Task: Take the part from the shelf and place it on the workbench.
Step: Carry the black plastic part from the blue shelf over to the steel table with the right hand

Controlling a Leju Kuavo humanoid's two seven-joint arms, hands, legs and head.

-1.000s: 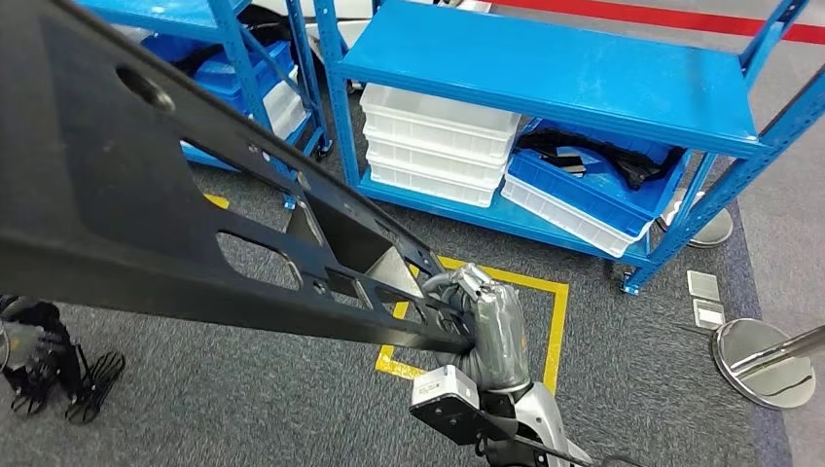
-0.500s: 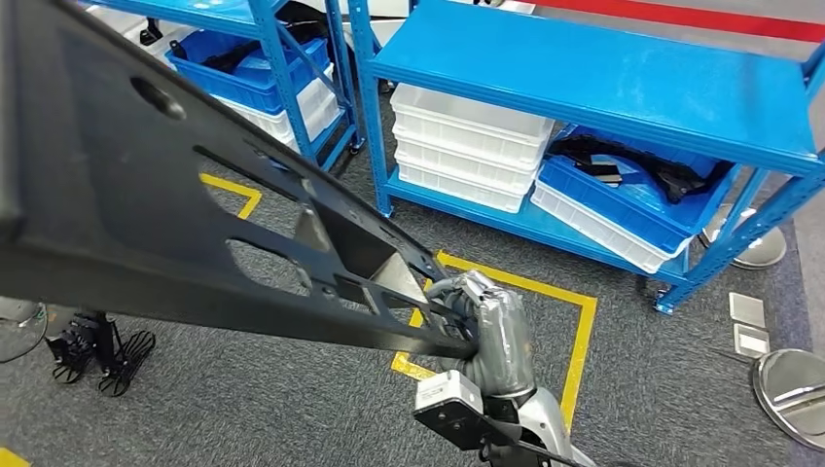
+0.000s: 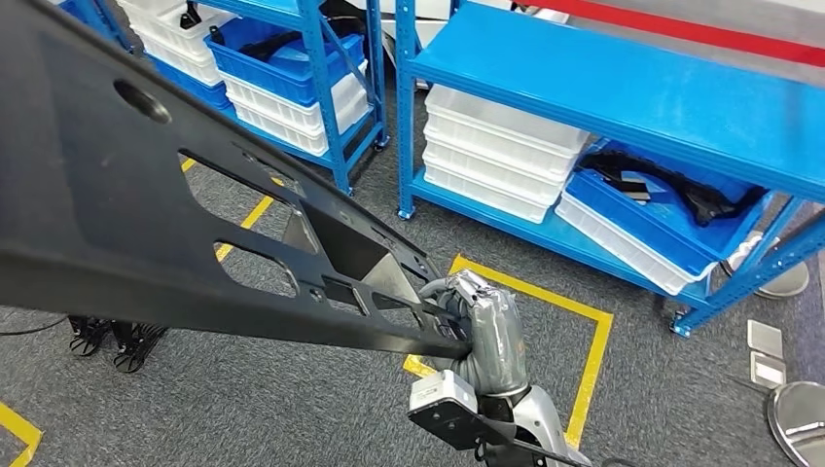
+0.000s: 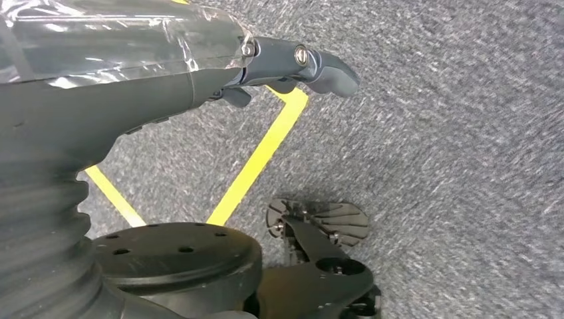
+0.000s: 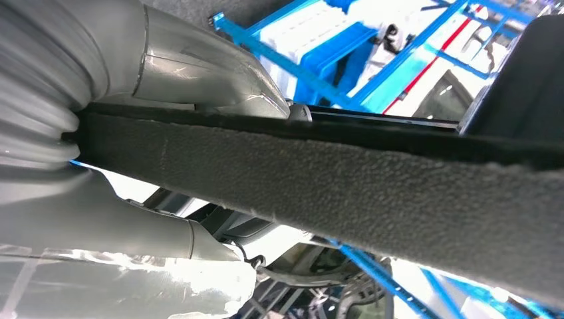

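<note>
The robot's right hand (image 3: 484, 326) grips the narrow end of a long black part (image 3: 126, 214), its fingers wrapped over the edge; in the right wrist view the hand (image 5: 133, 80) clamps the part's rough dark edge (image 5: 346, 179) from both sides. The part is a flat panel with cut-out slots and a round hole, and it stretches from the hand up and across the left of the head view, held in the air above the grey carpet (image 3: 292, 409). The left hand (image 4: 292, 63) hangs over the carpet with nothing in it, its fingers extended above a yellow floor line (image 4: 259, 159). Yellow tape marks out a square (image 3: 584, 331) on the floor just beyond the right hand. Past it stands a blue shelf (image 3: 623, 88) with stacked white bins (image 3: 501, 161) and a tilted blue bin (image 3: 662, 219) on its lower level. A second blue shelf (image 3: 321, 88) to the left carries more blue and white bins.
</note>
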